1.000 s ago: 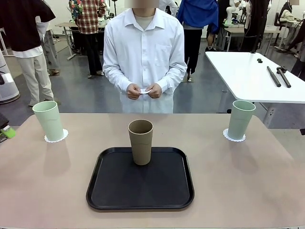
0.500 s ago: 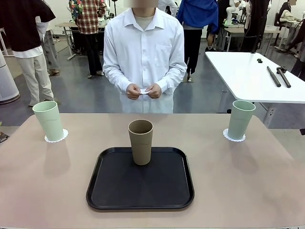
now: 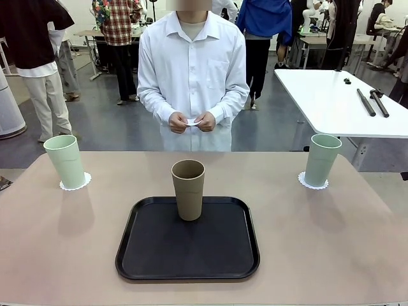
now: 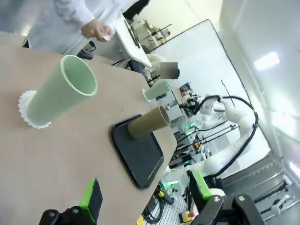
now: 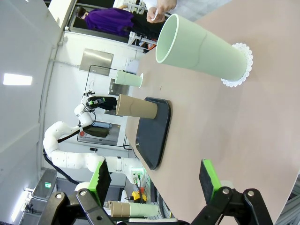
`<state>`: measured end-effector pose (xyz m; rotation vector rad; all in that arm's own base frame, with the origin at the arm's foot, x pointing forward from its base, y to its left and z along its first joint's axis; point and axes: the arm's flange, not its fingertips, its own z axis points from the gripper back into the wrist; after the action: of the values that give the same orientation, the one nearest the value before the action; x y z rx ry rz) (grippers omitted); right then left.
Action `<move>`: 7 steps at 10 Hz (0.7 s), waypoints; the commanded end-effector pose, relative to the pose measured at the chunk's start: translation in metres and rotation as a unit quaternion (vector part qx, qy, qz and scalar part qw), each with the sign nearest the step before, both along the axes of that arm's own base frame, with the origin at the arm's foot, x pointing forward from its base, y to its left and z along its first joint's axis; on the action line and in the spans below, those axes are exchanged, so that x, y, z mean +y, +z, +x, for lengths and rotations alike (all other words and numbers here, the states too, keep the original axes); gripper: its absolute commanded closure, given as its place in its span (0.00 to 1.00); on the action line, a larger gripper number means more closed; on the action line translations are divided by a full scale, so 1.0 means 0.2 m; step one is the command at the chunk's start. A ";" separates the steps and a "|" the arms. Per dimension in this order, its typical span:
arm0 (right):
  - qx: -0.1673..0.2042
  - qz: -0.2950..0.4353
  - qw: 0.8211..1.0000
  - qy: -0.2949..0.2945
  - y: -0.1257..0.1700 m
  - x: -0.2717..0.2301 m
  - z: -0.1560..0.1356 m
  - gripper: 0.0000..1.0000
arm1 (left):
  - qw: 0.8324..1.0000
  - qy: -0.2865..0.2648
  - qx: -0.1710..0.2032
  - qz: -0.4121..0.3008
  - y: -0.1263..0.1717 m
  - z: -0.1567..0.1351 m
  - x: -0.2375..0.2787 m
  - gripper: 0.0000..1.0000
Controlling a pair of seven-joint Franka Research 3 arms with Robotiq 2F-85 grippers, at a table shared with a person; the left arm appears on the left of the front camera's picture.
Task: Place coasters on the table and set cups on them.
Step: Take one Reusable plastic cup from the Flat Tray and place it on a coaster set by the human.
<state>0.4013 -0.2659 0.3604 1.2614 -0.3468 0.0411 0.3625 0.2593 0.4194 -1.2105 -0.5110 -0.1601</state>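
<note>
Left tool: the left tool (image 4: 144,194) has its jaws spread wide, green pads well apart, nothing between them. It hangs clear over the bench (image 3: 319,242) and touches nothing.
Right tool: the right tool (image 5: 154,177) is the same, released and bare, held off the bench edge.
Mint cups: the left mint cup (image 3: 65,161) stands upright on the left coaster (image 3: 75,185) at the far left. The right mint cup (image 3: 322,159) stands upright on the right coaster (image 3: 312,184) at the far right.
Brown cup: the brown cup (image 3: 189,189) is upright on the black tray (image 3: 191,248) at its far edge, mid-bench, with no coaster under it.
Since a second ago: a black-and-green tip showed at the front view's left edge near the left mint cup. Now just a dark sliver sits there. Cups, coasters and tray haven't budged.
Hard to make out: the person's hands (image 3: 179,122) pinch a small white slip (image 3: 193,121) at waist height, too small to say what it is. Each coaster shows only a lacy rim around its cup's base.
</note>
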 end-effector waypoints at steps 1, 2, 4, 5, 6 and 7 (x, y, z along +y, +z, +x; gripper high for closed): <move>0.007 0.000 1.000 -0.002 0.01 0.00 0.00 0.00 | 0.998 0.032 0.053 0.004 0.02 0.03 0.05 0.00; 0.007 0.000 1.000 -0.002 0.01 0.00 0.00 0.00 | 0.997 0.043 0.070 0.007 -0.01 0.03 0.08 0.00; 0.007 0.000 1.000 -0.002 0.01 0.00 0.00 0.00 | 0.996 0.051 0.079 0.002 -0.04 -0.02 0.11 0.00; 0.007 0.000 1.000 -0.002 0.01 0.00 0.00 0.00 | 0.996 0.052 0.078 -0.001 -0.06 -0.03 0.12 0.00; 0.007 0.000 1.000 -0.002 0.01 0.00 0.00 0.00 | 0.995 0.055 0.084 -0.001 -0.10 -0.04 0.14 0.00; 0.007 0.000 1.000 -0.002 0.01 0.00 0.00 0.00 | 0.995 0.060 0.077 0.002 -0.12 -0.07 0.13 0.00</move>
<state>0.4014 -0.2659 0.3604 1.2615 -0.3467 0.0413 0.3546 0.2878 0.3995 -1.1887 -0.4451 0.0352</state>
